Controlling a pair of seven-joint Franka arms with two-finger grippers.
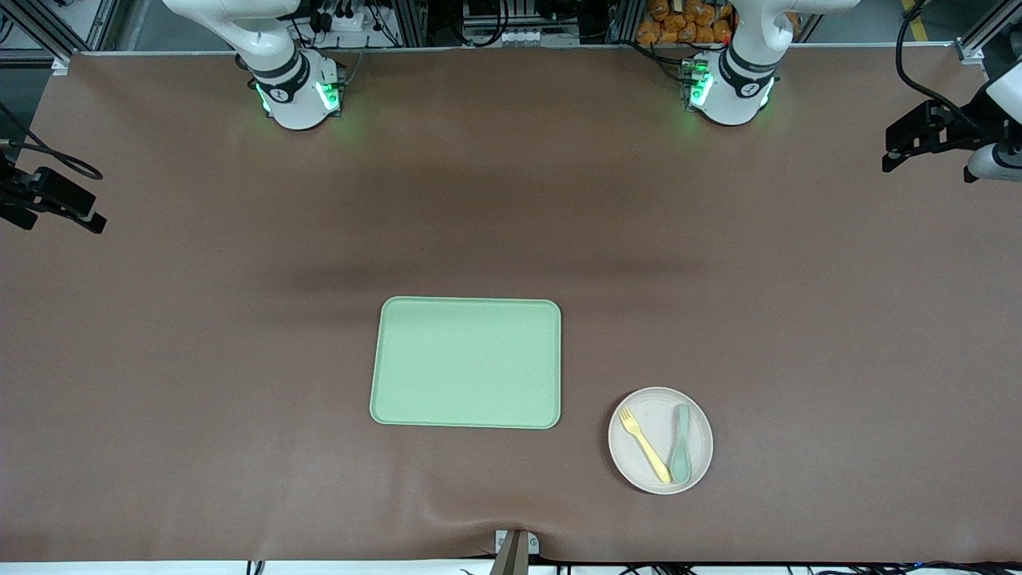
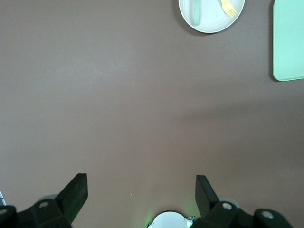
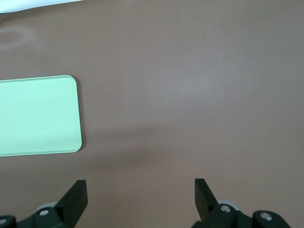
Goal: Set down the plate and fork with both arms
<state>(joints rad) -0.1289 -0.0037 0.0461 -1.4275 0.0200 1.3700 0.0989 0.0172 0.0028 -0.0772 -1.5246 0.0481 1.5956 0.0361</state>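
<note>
The off-white round plate (image 1: 659, 419) lies on the brown table, beside the tray toward the left arm's end and a little nearer the front camera. On it rest the pale yellow fork (image 1: 645, 444) and a muted green knife (image 1: 681, 447), side by side. The left wrist view shows the plate (image 2: 211, 23), the fork (image 2: 229, 7) and the knife (image 2: 196, 12) far off. My left gripper (image 2: 141, 186) hangs open and empty over bare table close to its own base. My right gripper (image 3: 139, 187) is likewise open and empty over bare table. Both arms wait, and both grippers show in the front view.
A rectangular light green tray (image 1: 467, 363) lies mid-table; its edge shows in both wrist views (image 2: 289, 40) (image 3: 38, 116). Black grippers hang over the table's ends (image 1: 52, 200) (image 1: 934, 132). A small bracket (image 1: 515, 547) sits at the front edge.
</note>
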